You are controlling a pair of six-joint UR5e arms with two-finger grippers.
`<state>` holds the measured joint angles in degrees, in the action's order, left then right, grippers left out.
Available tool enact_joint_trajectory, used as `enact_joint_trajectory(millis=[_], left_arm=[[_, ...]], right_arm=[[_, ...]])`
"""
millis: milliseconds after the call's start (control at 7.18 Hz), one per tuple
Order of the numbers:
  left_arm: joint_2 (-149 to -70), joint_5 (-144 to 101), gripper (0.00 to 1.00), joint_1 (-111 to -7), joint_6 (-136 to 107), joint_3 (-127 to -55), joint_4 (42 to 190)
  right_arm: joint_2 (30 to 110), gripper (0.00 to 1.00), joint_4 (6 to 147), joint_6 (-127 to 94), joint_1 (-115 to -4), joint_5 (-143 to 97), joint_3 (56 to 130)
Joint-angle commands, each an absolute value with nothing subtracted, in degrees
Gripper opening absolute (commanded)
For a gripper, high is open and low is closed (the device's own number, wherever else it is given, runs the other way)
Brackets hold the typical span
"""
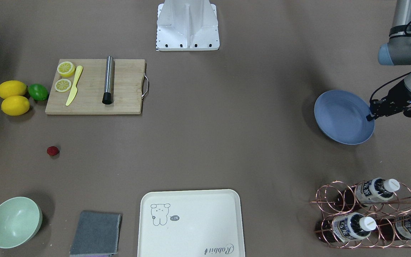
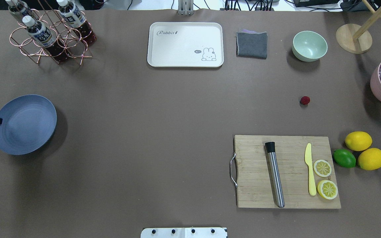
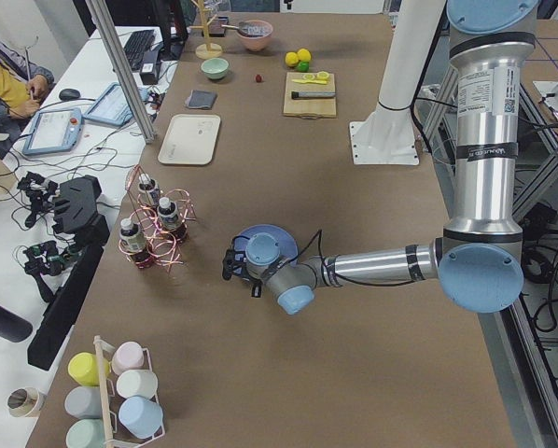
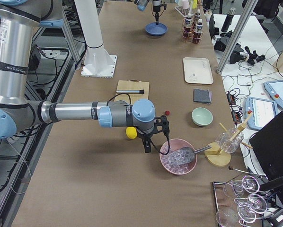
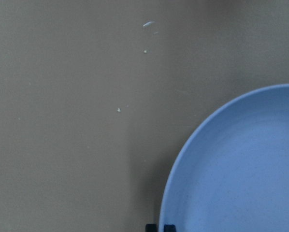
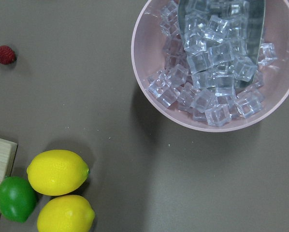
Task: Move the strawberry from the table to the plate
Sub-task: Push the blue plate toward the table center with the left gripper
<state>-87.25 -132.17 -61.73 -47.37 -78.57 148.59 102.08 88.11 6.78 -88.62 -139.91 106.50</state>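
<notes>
Low over the left end of the tabletop (image 2: pixel 144 115), the left arm holds its forearm almost level. The left tool (image 1: pixel 370 116) is clamped on the outer left rim of the blue-grey plate (image 1: pixel 341 117), with one fingertip (image 5: pixel 151 227) outside the rim and the other inside it.

At the right end, the right arm stretches its forearm level along the tabletop. The right tool (image 4: pixel 147 144) points down between the lemons (image 2: pixel 358 140) and the pink bowl of ice (image 2: pixel 377 87); its fingers are wide apart.

The strawberry (image 2: pixel 305 100) lies by itself on the right half of the tabletop, well apart from the plate. The mint-green bowl (image 2: pixel 309 46) is on its far side and the wooden cutting board (image 2: pixel 256 158) on its near side. The board carries a steel rod, a yellow knife and two lemon halves, and a lime (image 2: pixel 344 158) sits just to its right. Along the far edge stand a cream tray (image 2: pixel 177 46), a grey cloth (image 2: pixel 251 44) and, far left, a copper rack of bottles (image 2: pixel 50 43).
</notes>
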Motion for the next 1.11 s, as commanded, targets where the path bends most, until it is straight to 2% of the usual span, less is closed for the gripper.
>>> enact_joint_trajectory(millis=[0, 418, 557, 975], left_arm=[[-88.6, -135.3, 0.0, -61.3, -58.7, -85.0, 148.1], [-100.2, -126.8, 0.0, -48.3, -77.9, -87.4, 147.7], [-104.0, -121.7, 0.0, -44.7, -80.1, -87.8, 143.6], [-114.2, -113.9, 0.0, -36.4, -87.5, -88.8, 135.6]], right_arm=[[99.5, 1.0, 87.8, 6.6, -86.9, -139.7, 106.1], [91.5, 1.0, 87.8, -13.7, -76.1, -137.1, 105.7], [88.4, 1.0, 87.8, -20.1, -71.8, -135.0, 105.5], [79.9, 0.98, 84.5, -28.0, -63.1, -129.4, 97.6]])
